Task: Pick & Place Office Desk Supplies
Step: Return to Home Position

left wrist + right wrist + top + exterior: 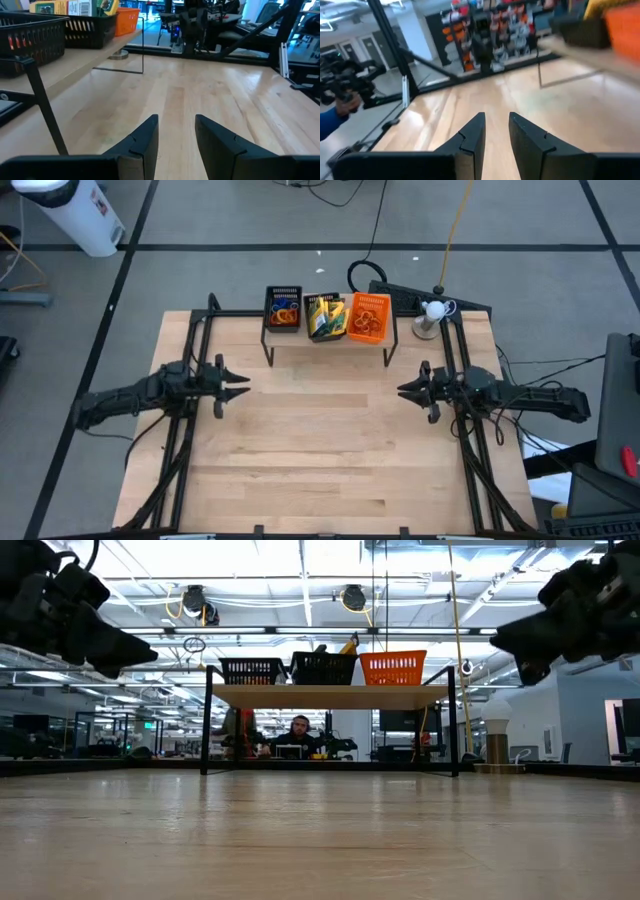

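Observation:
On a light wooden shelf [330,332] at the table's far middle stand three mesh trays. The left black tray [283,308] holds coloured rubber bands. The middle black tray [326,317] holds yellow-and-green crayon boxes. At the right is the orange tray [368,318]. My left gripper [243,383] hovers over the table's left side and points toward the middle. Its fingers [150,135] are open, with nothing between them. My right gripper [403,390] hovers opposite over the right side, also open a little [496,115] with nothing between its fingers.
The shelf stands on thin black legs [268,350]. A small white ball on a stand [432,310] sits at the far right, beside the shelf. Black frame rails run along both table sides. A person sits beyond the table [300,730], and a blue-sleeved arm [335,117] shows in the right wrist view.

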Motion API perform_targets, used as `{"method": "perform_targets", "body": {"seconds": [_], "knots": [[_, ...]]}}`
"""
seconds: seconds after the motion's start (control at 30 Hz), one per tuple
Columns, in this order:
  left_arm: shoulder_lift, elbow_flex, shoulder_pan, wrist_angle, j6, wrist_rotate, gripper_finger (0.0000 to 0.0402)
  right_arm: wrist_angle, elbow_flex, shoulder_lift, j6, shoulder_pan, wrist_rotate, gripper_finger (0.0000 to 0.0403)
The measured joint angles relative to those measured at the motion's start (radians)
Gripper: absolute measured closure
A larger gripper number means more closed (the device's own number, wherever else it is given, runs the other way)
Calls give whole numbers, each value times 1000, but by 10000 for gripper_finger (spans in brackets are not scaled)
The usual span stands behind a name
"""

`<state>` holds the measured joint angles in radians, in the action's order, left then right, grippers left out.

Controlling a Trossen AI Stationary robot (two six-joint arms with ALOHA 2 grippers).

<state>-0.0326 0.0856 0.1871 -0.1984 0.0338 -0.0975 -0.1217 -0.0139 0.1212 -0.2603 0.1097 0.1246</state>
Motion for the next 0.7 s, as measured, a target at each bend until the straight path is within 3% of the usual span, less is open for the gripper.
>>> {"method": "perform_targets", "body": {"seconds": [0.3,0.7], "knots": [[-45,0,93,1,-2,-115,275,66,0,101,-63,5,8,328],[-344,10,93,-43,73,-122,275,79,0,172,-34,5,9,328]]}}
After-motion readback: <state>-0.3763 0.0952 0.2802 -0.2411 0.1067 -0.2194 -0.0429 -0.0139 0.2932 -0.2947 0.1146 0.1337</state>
